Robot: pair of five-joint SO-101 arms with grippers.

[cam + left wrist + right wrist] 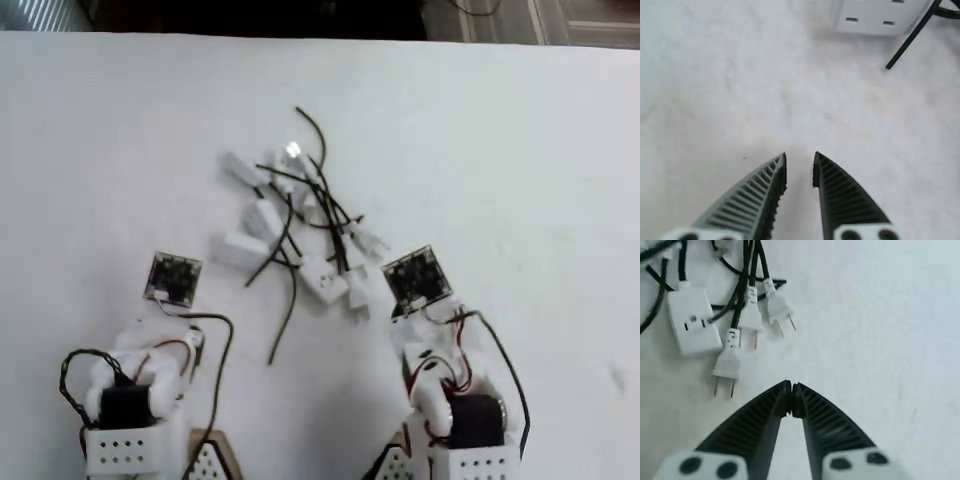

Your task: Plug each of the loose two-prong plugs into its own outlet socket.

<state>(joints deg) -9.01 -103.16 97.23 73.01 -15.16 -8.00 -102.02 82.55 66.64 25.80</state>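
Nearby, three plugs (751,316) beside outlet socket (692,325)

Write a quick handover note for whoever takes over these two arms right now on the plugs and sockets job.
Left gripper: slightly open, empty, over bare table, with an outlet socket block just ahead.
Right gripper: shut, empty, close to three loose plugs lying beside a white socket whose slots are empty.
Plugs, sockets and cords sit in one tangled pile mid-table, ahead of both arms.
Done: nothing that I can see plugged in.
Left: the three loose plugs at least; the rest of the pile is too tangled to judge.
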